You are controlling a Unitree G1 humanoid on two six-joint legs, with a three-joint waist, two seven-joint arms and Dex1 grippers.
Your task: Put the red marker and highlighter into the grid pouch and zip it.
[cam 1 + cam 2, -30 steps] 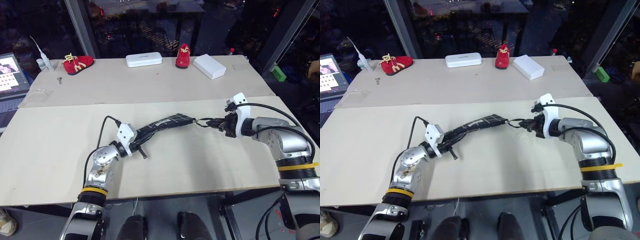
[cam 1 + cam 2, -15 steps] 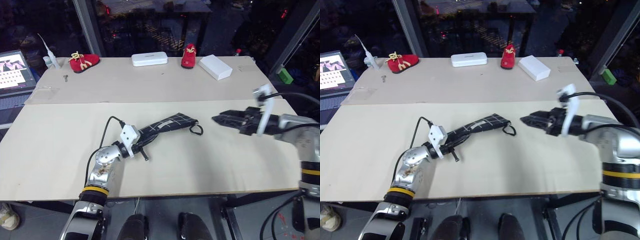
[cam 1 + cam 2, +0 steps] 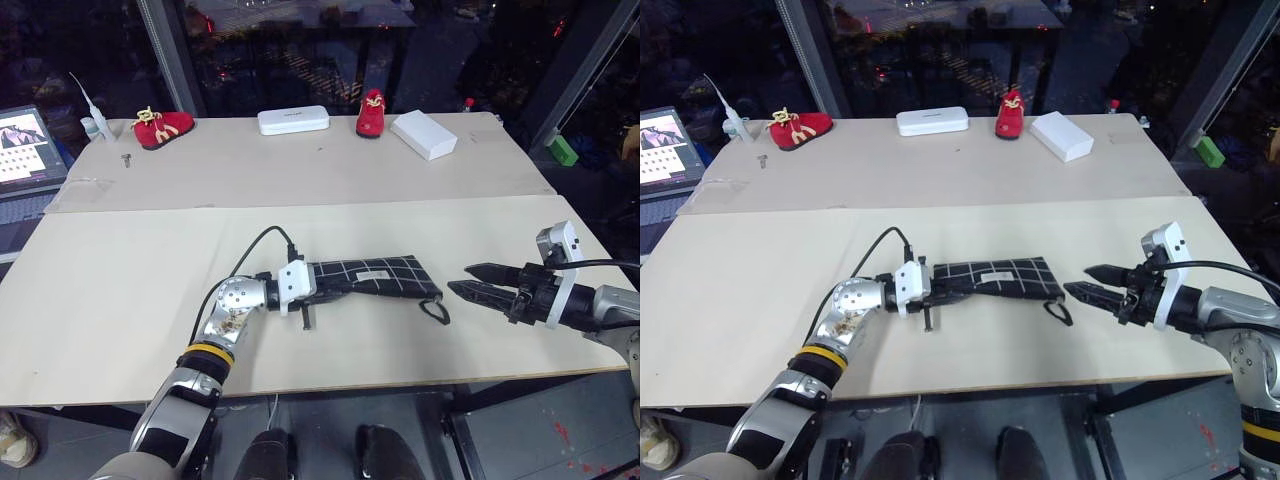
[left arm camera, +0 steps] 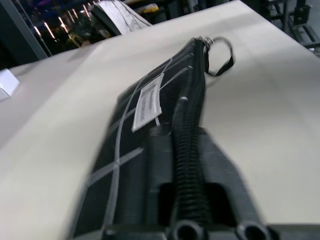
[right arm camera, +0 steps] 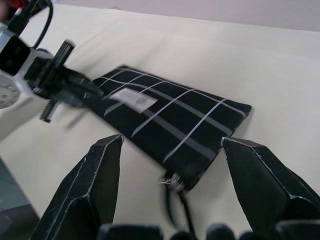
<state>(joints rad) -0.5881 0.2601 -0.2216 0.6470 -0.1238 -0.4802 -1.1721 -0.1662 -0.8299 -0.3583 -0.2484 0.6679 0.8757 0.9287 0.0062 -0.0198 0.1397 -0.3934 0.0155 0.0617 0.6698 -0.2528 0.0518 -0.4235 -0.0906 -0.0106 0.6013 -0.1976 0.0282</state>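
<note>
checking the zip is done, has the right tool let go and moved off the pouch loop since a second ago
Yes. The right tool now stands open, apart from the grid pouch and its loop, nearer the table's front right corner.

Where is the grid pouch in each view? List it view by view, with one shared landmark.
Left eye view: grid pouch at centre, on the front table.
Right eye view: centre, slightly lower left.
Left wrist view: running up the middle.
Right wrist view: centre, between the two fingers.
Shared landmark: its white label.
</note>
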